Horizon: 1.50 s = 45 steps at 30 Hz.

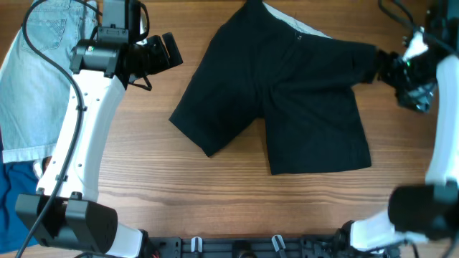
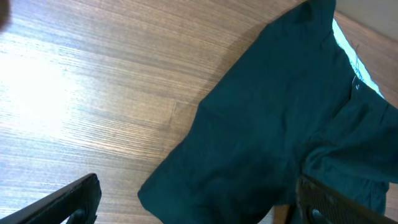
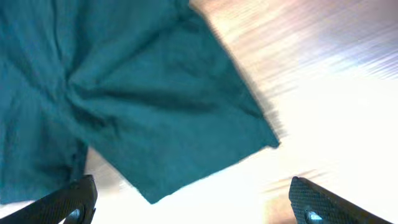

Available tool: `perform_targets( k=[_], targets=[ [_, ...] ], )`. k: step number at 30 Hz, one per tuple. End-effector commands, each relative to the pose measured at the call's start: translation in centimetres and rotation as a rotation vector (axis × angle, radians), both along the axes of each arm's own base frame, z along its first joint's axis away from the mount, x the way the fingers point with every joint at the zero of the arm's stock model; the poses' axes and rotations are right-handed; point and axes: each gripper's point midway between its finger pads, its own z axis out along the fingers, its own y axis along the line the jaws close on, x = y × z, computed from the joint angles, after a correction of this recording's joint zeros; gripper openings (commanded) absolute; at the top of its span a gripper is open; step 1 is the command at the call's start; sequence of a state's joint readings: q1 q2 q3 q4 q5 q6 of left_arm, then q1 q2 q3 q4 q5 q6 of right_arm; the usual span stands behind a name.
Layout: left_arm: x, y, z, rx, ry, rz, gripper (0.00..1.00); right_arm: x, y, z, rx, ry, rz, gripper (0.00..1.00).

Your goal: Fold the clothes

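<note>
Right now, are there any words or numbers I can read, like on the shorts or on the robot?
None: no word, number or logo can be read in any view.
black shorts: plain, no print or tag showing; the pale waistband lining looks blank.
denim shorts: no label visible.
left arm and right arm: no lettering that can be made out.

clothes (image 1: pixel 287 93) on table (image 1: pixel 215 193) — centre, denim shorts (image 1: pixel 32 86) left
</note>
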<state>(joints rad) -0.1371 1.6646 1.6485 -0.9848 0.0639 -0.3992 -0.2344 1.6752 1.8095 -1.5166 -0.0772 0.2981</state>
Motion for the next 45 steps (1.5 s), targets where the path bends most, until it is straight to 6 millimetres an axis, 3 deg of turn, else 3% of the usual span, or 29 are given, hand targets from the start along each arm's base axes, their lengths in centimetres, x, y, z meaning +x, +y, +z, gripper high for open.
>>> perform_targets(
  k=[1,4,9,13,17,26,29,30,31,32,33,35,39,45],
  targets=[
    [0.4,0.4,-0.1,0.011,-0.008,0.011,1.00,-3.0,-0.7,-2.2,-0.075,0.015,-0.083,1.00],
    [0.7,0.3,0.1,0.010,-0.020,0.011,1.00,-4.6,-0.4,-8.5,-0.050,0.096,-0.108,1.00],
    [0.8,0.3,0.2,0.009,-0.029,0.011,1.00,-6.4,0.0,-16.3,0.044,0.156,-0.147,0.99],
    [0.9,0.3,0.2,0.008,-0.029,0.011,1.00,-7.6,-1.1,-18.9,0.063,0.159,-0.200,0.98],
    [0.9,0.3,0.2,0.008,-0.029,0.011,1.00,-6.9,-2.2,-19.9,0.061,0.096,-0.206,0.96],
    [0.8,0.3,0.2,0.008,-0.027,0.011,1.00,-6.6,-2.3,-22.7,0.056,0.077,-0.168,0.83],
    [0.7,0.3,0.2,0.008,-0.023,0.011,1.00,-6.7,-2.2,-23.3,0.057,0.079,-0.168,0.72],
    [0.7,0.3,0.2,0.008,-0.023,0.011,1.00,-6.7,-2.2,-23.3,0.057,0.080,-0.168,0.66],
    [0.7,0.3,0.2,0.008,-0.023,0.011,1.00,-6.7,-2.2,-23.3,0.058,0.082,-0.169,0.46],
    [0.7,0.3,0.2,0.008,-0.023,0.011,1.00,-7.0,-2.1,-23.3,0.063,0.093,-0.178,0.17],
    [0.7,0.3,0.1,0.006,-0.022,0.013,1.00,-7.4,-1.9,-23.4,0.072,0.113,-0.206,0.04],
    [0.6,0.2,0.1,-0.001,-0.018,0.008,1.00,-8.1,-1.2,-23.3,0.111,0.143,-0.232,0.04],
    [0.3,0.2,-0.1,0.000,0.000,0.008,1.00,-10.7,2.6,-21.6,0.290,0.229,-0.209,0.04],
    [0.3,0.2,-0.1,0.000,-0.001,0.007,1.00,-12.9,4.1,-19.3,0.336,0.269,-0.191,0.04]
  ],
)
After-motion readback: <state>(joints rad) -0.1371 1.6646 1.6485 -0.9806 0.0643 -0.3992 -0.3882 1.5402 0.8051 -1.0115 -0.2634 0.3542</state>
